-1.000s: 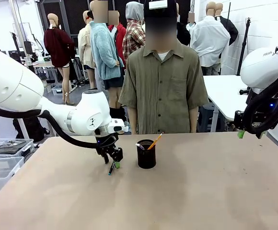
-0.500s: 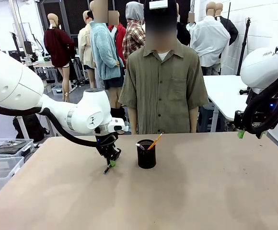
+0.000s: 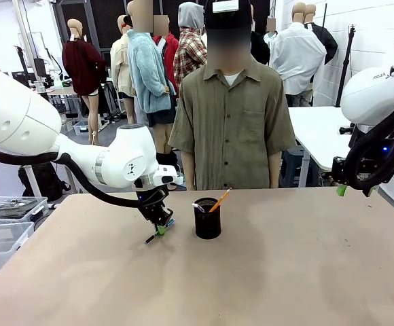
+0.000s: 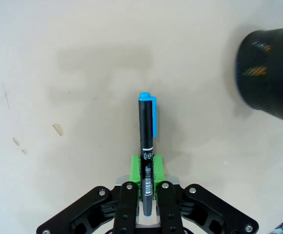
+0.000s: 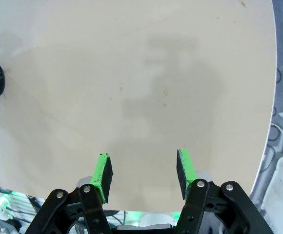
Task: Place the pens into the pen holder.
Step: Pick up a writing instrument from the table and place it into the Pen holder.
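Blue-capped pen (image 4: 146,141) pinched in left gripper (image 3: 159,226), just beside pen holder (image 3: 207,219).
Next: lift, carry over holder's mouth, tip upright; right gripper (image 5: 144,174) spread, idle.

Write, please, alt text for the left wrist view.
The left gripper holds a dark pen with a blue cap between closed jaws, pointing away over the beige table. The black mesh pen holder sits blurred at upper right.
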